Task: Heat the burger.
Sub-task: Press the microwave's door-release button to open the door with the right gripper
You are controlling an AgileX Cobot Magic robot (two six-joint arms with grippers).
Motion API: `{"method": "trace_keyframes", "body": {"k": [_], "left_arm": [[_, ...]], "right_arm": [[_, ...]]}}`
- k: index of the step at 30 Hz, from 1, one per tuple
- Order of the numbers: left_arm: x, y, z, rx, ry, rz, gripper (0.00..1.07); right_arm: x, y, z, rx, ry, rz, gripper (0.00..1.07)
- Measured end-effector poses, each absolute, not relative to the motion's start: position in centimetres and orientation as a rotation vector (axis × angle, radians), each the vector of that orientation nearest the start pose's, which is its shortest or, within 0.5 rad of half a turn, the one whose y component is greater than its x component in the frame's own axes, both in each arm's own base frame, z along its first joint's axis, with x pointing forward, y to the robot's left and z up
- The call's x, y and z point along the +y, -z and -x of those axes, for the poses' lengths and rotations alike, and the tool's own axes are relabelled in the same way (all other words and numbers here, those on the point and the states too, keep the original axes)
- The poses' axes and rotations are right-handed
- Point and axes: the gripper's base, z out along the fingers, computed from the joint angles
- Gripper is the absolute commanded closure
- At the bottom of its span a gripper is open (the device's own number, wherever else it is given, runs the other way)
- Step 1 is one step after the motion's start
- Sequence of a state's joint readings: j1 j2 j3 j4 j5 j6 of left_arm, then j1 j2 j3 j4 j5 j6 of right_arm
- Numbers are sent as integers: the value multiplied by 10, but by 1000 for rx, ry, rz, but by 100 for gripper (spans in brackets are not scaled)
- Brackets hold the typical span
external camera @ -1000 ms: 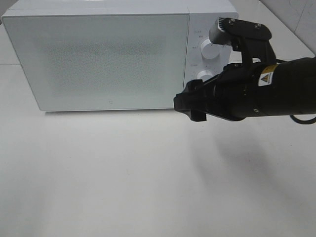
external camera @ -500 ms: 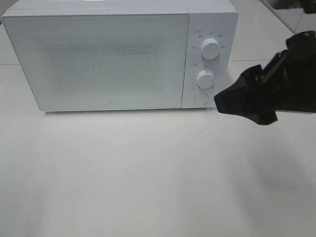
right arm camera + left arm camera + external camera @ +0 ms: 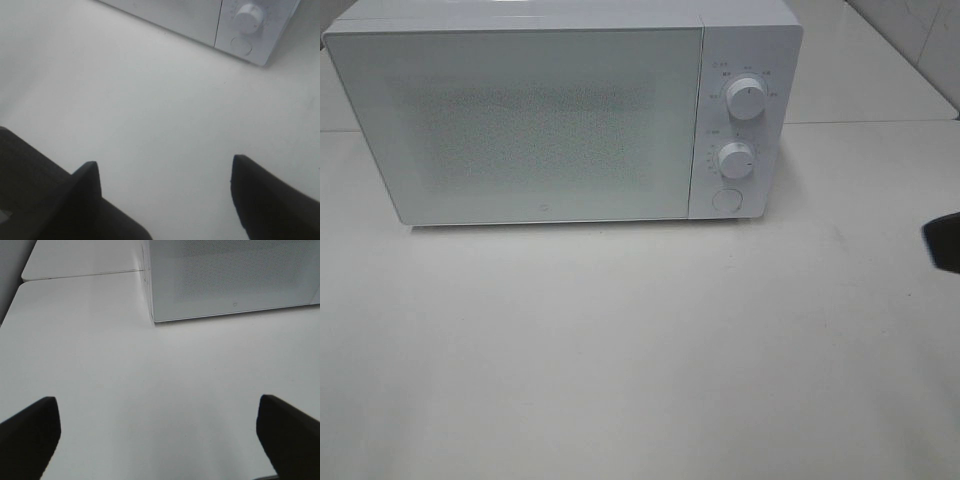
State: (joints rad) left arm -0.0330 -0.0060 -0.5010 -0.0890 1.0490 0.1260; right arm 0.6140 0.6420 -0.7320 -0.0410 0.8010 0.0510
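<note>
The burger is out of view in every frame. A white microwave [image 3: 540, 120] stands at the back of the table with its frosted door shut, and nothing shows through the door. Its control panel has an upper knob [image 3: 747, 100], a lower knob [image 3: 736, 160] and a round button [image 3: 726, 199]. My right gripper [image 3: 164, 161] is open and empty over bare table, off the microwave's [image 3: 200, 20] knob corner. Only a black tip of that arm [image 3: 945, 243] shows at the high view's right edge. My left gripper [image 3: 156, 400] is wide open and empty, in front of the microwave's [image 3: 230, 280] left corner.
The white table [image 3: 620, 340] runs from the microwave to the near edge. A seam [image 3: 80, 276] between two tabletops runs behind the microwave's left side. Pale tiled wall [image 3: 920, 30] rises at the back right.
My right arm has pulled away to the right from in front of the control panel, almost out of the high view. The knobs and button are now uncovered.
</note>
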Motion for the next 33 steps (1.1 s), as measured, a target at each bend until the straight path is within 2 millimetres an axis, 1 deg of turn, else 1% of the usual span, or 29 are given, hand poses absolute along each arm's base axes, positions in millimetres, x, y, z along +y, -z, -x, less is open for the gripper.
{"method": "trace_keyframes", "body": {"k": [1,2,3,4,5,7,10,12,14,15,19,21,22,27,32,33], "left_arm": [[-7,-279,6,2016,47,-164,7],[-7,-279,6,2016,47,-164,7],[-7,-279,6,2016,47,-164,7],[-7,-279,6,2016,47,-164,7],[-7,-279,6,2016,47,-164,7],[-7,-279,6,2016,47,-164,7],[-7,-279,6,2016,47,-164,7],[-7,-279,6,2016,47,-164,7],[-7,-279,6,2016,47,-164,7],[-7,-279,6,2016,47,-164,7],[-7,-279,6,2016,47,-164,7],[-7,-279,6,2016,47,-164,7],[-7,-279,6,2016,47,-164,7],[-7,-279,6,2016,47,-164,7],[-7,-279,6,2016,47,-164,7],[-7,-279,6,2016,47,-164,7]], "right_arm": [[58,-338,-88,2090,-321,620,37],[58,-338,-88,2090,-321,620,37],[45,-340,-76,2040,-306,573,37],[40,-340,-72,2025,-299,547,37],[40,-340,-72,2025,-299,547,37],[21,-334,-57,1994,-235,400,37],[18,-332,-55,1991,-216,364,37],[5,-326,-38,1954,-153,235,37],[3,-324,-35,1947,-141,212,37],[0,-319,-29,1935,-113,162,37],[-3,-311,-23,1937,-83,114,37],[-7,-300,-12,1932,-25,27,37],[-7,-300,-12,1932,-25,27,37],[-8,-300,3,1851,36,-72,37],[-7,-295,6,1892,36,-107,37],[-6,-288,5,1938,24,-114,37]]}}
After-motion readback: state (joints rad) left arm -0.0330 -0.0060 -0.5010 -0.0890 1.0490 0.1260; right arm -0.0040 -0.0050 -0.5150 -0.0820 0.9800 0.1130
